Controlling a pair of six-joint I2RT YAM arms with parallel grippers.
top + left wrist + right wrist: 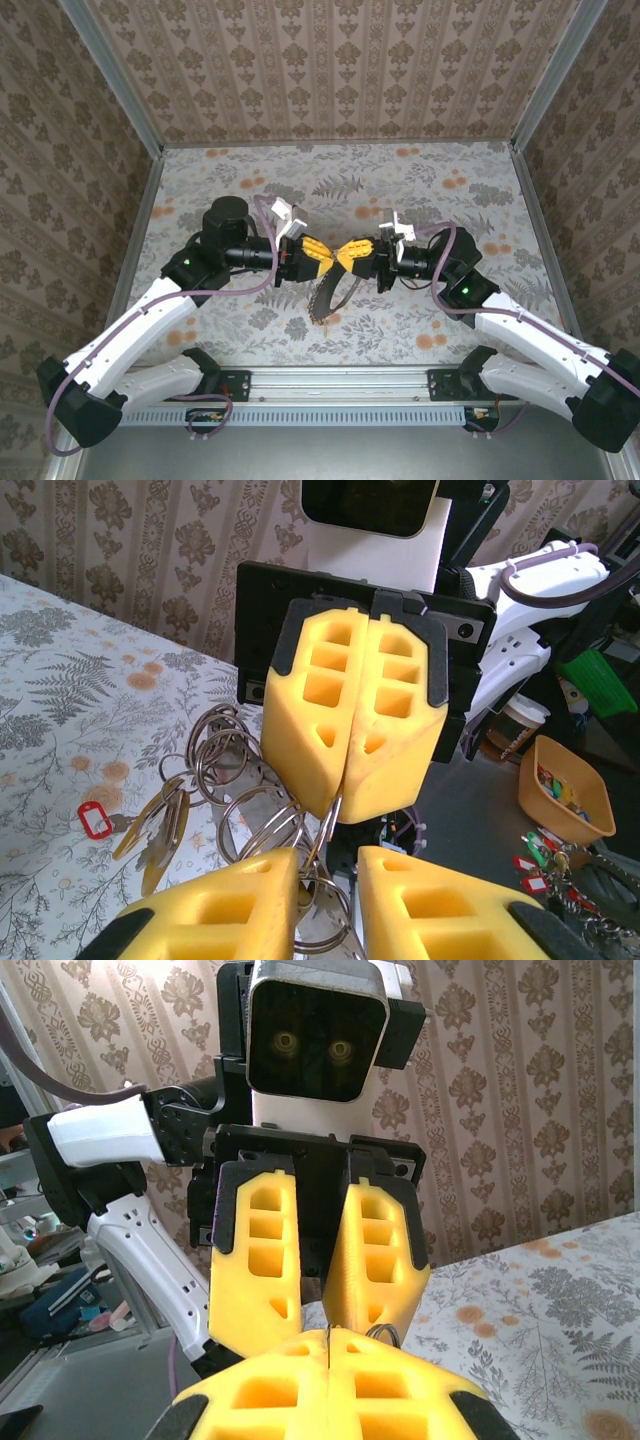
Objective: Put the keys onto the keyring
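The keyring (245,810) is a bunch of linked steel split rings hanging between my two grippers above the table's middle; from above it is a dark cluster (325,295). Yellow-headed keys (150,830) dangle from its left side, and a red-headed key (97,818) lies beside them. My right gripper (340,795) (350,256) is shut on one thin ring, its pads pressed together (328,1345). My left gripper (328,865) (322,252) faces it tip to tip. It is open, with a ring passing through the gap between its fingers (270,1260).
The floral tablecloth (60,700) spreads left of the grippers, with patterned walls (330,70) close on three sides. Off the table's edge stand an orange bin (565,785) of small items and some loose red tags (540,865).
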